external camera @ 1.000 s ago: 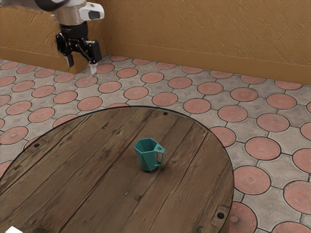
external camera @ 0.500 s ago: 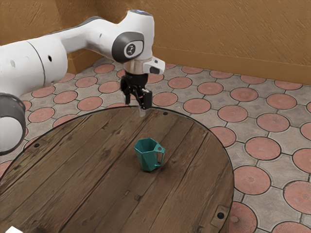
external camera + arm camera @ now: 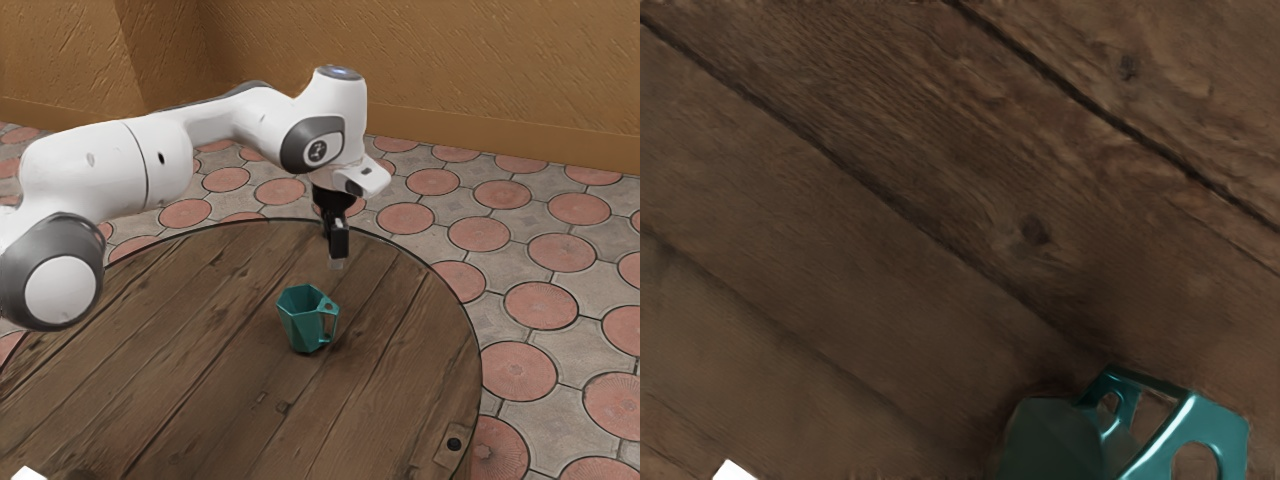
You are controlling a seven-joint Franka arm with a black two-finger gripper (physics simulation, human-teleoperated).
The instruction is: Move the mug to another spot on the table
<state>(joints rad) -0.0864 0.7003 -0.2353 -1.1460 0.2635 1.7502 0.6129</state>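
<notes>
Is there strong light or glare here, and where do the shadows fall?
Exterior view: soft, even light, no glare; the mug throws just a faint shadow on the table by its base. Wrist view: a darker shadow patch lies on the wood beside the mug.

**Exterior view.** Camera raised, at the side of the arm (image 3: 150, 170). It faces obliquely down across the round wooden table (image 3: 200, 340) toward the tiled floor (image 3: 540, 240) and the ochre wall (image 3: 450, 60) behind. Middle range: most of the tabletop is in frame, with its near edge cut off. The arm enters from the exterior view's left.

**Wrist view.** Camera carried at the arm's end. It faces almost straight down onto the table's planks (image 3: 890, 200). Close range: a few boards span the frame.

**Shared ground.** The stretch of planks beside the teal mug (image 3: 308, 318). The wrist view crops the mug (image 3: 1120, 435) partway.
</notes>
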